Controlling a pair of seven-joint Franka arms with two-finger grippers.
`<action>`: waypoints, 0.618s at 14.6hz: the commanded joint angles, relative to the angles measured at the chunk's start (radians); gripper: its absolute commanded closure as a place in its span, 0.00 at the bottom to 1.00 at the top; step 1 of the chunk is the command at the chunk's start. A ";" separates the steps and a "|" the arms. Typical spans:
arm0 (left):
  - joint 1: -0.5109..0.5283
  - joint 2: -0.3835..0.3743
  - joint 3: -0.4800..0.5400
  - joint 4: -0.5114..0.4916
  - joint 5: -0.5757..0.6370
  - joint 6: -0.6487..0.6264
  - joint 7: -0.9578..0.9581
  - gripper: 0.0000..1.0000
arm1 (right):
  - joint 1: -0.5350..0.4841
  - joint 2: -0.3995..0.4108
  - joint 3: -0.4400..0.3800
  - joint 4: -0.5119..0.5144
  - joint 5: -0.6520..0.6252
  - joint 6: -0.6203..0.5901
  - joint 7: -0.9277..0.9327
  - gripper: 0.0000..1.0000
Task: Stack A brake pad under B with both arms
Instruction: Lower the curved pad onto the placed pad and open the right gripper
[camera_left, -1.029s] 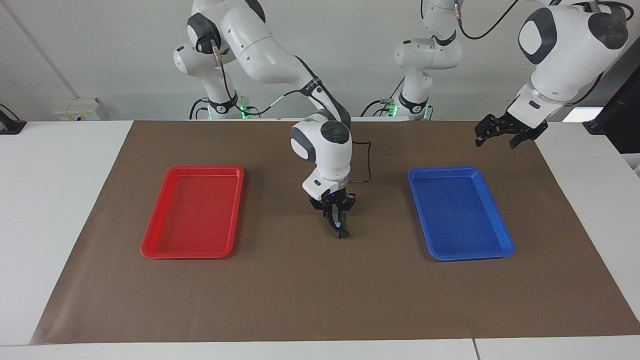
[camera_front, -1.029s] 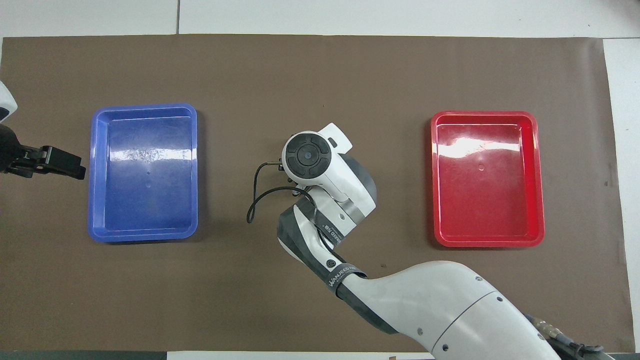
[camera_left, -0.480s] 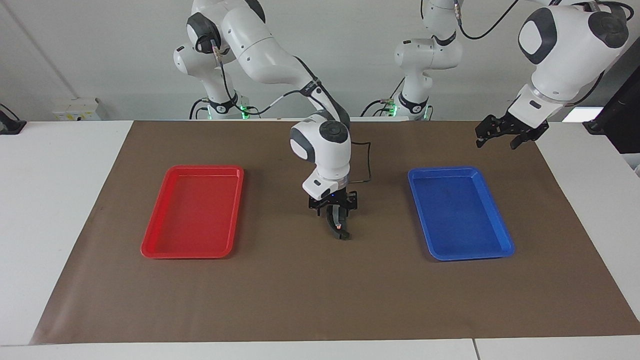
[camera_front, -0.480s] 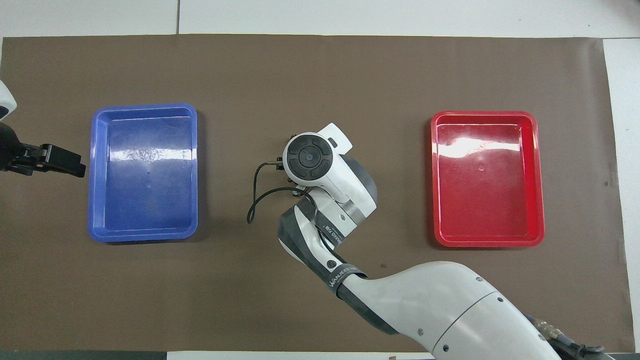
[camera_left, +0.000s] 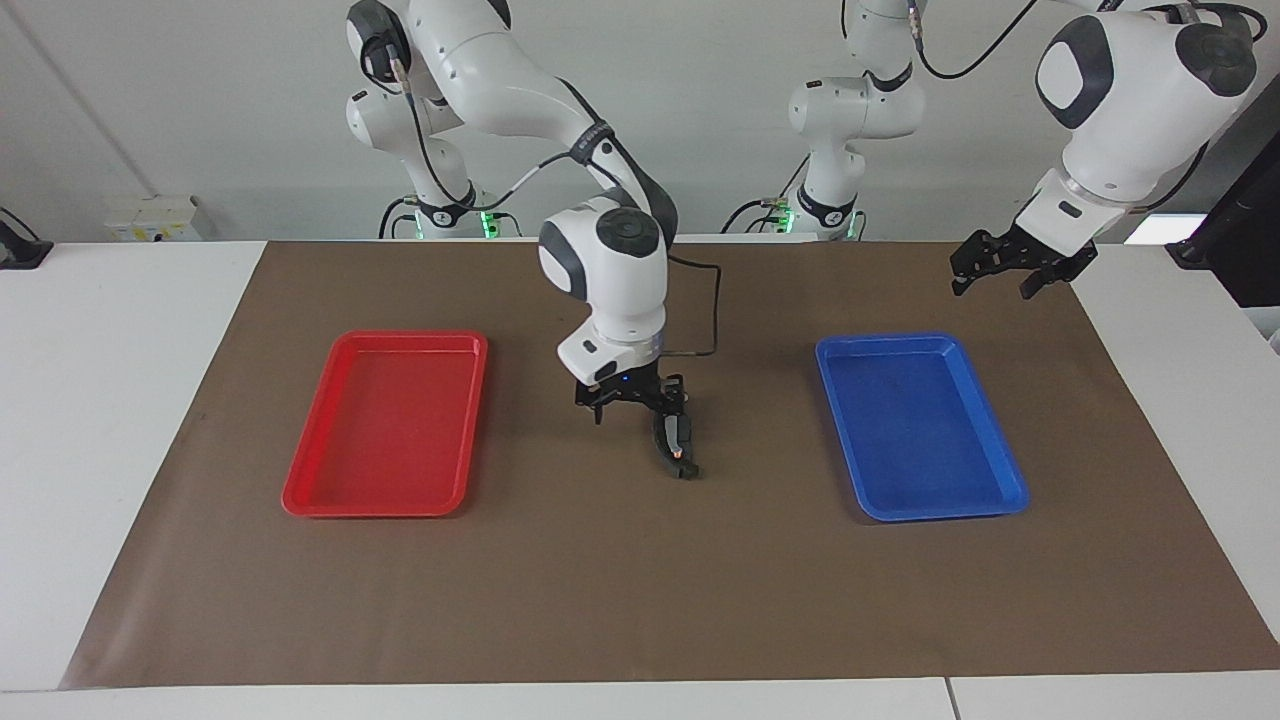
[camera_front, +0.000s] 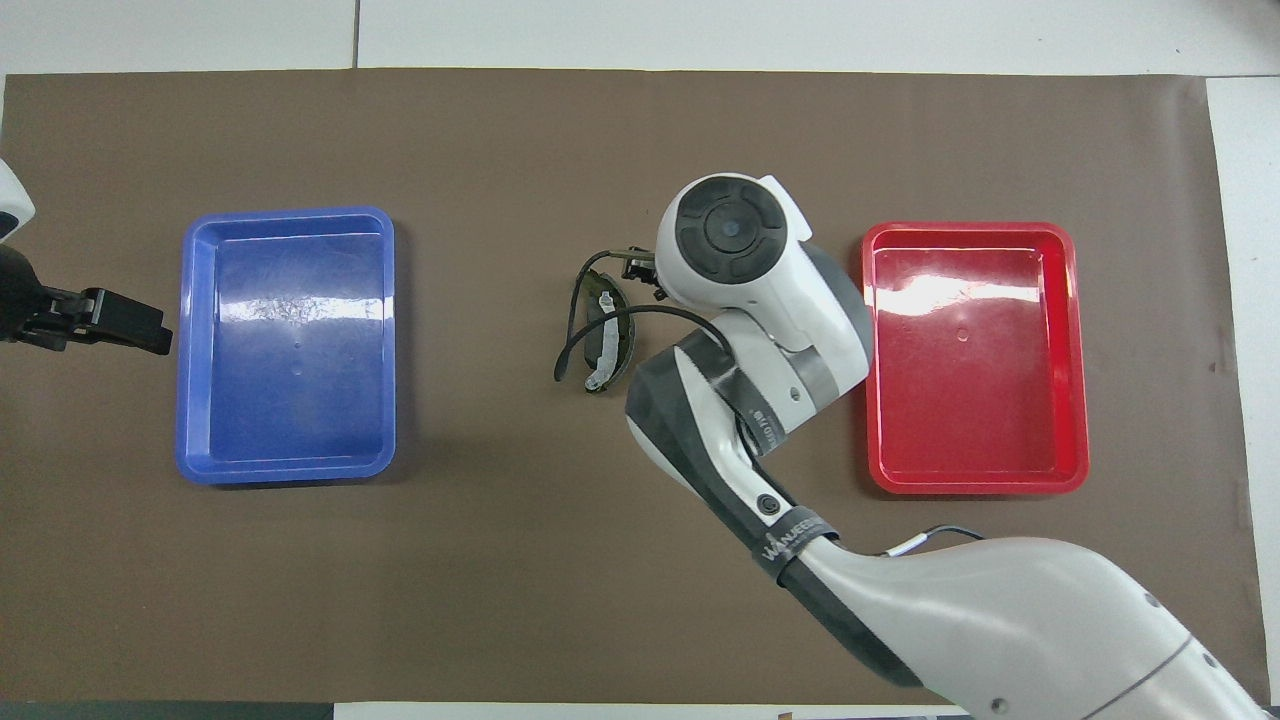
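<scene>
The mid-desk lane between the red tray (camera_left: 385, 425) and blue tray (camera_left: 920, 430) is partly blocked: the stacked pads (camera_left: 675, 445) lie there, with the right gripper (camera_left: 632, 398) low just beside them. The left gripper (camera_left: 1005, 268) hangs near the blue tray's corner toward the robots' edge.

Glossy plastic trays (camera_front: 286, 470) (matt brown mat (camera_front: 600, 150))

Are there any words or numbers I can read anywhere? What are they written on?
"WANJEED": on the dark band around the right arm, overhead view; more letters follow it, too small to read.
Small print on the grey sleeve higher up that same arm: too small to read.
Red tray, blue tray, brake pieces: no writing visible.
</scene>
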 joint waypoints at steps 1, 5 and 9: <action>0.012 -0.022 -0.007 -0.028 -0.001 0.022 0.003 0.01 | -0.129 -0.123 0.017 -0.054 -0.016 -0.097 -0.108 0.00; 0.012 -0.022 -0.007 -0.026 -0.001 0.022 0.001 0.01 | -0.315 -0.225 0.020 -0.049 0.003 -0.248 -0.344 0.00; 0.012 -0.022 -0.007 -0.026 -0.001 0.020 0.001 0.01 | -0.406 -0.332 0.020 -0.052 0.044 -0.386 -0.451 0.00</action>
